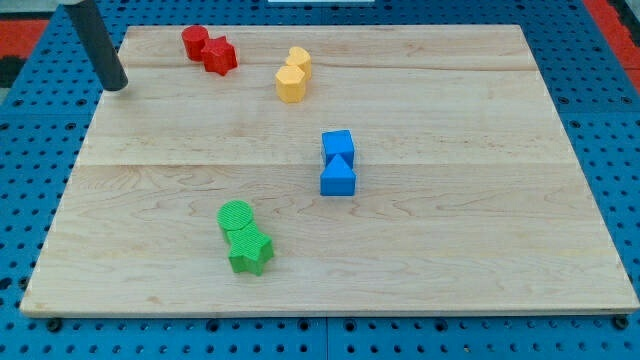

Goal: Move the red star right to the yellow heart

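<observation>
The red star (221,56) lies near the top left of the wooden board (450,230), touching a second, rounder red block (195,41) on its upper left. Two yellow blocks touch each other to the star's right. The upper one (298,60) looks like the heart and the lower one (290,84) like a hexagon. My tip (118,86) stands at the board's left edge, well to the left of and slightly below the red blocks, touching no block.
A blue cube (338,146) and a blue triangle (338,179) sit together at mid-board. A green circle (236,217) and a green star (249,252) sit together toward the bottom. A blue pegboard (40,130) surrounds the board.
</observation>
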### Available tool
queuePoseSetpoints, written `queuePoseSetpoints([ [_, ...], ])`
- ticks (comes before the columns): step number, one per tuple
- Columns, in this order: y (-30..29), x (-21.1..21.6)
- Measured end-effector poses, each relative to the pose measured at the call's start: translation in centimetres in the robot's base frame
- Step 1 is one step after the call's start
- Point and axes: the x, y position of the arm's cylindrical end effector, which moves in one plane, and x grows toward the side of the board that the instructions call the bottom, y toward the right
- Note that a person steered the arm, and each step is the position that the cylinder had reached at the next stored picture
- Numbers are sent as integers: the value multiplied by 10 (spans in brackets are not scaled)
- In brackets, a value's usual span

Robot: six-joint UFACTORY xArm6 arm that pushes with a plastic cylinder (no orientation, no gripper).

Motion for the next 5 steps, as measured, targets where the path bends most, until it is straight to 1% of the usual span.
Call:
queuePoseSetpoints([
  [1,54,-27],
  [2,95,-51],
  [3,167,-64],
  [4,227,-64],
  [5,223,-76],
])
